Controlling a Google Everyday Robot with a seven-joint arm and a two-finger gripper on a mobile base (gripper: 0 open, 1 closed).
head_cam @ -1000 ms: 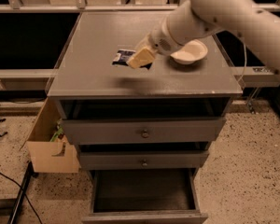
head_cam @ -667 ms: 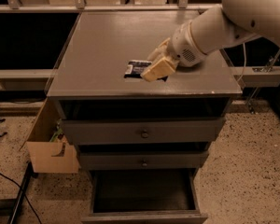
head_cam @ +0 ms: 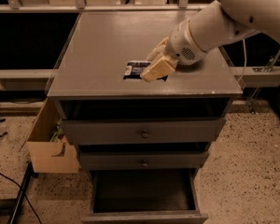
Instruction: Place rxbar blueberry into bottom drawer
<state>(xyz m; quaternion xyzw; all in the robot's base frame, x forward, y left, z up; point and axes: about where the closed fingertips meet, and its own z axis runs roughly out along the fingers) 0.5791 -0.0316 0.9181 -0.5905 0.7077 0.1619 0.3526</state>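
The rxbar blueberry (head_cam: 135,69), a small dark flat bar with light markings, is over the front middle of the grey cabinet top (head_cam: 102,45). My gripper (head_cam: 151,71) reaches in from the right, with its cream fingers (head_cam: 157,68) closed on the bar's right end. The bar is lifted, not resting on the top. The bottom drawer (head_cam: 144,216) is pulled out below, and its dark interior shows nothing inside. My white arm (head_cam: 210,29) hides the back right of the top, so the bowl is out of view.
The two upper drawers (head_cam: 142,133) with small round knobs are partly open. An open cardboard box (head_cam: 51,148) stands on the floor left of the cabinet. A black cable (head_cam: 14,185) runs across the floor at lower left. A ledge (head_cam: 261,76) sits to the right.
My gripper carried the bar from the middle of the top toward the front edge and slightly right. It has held about the same spot in the last moments. The arm now covers the bowl.
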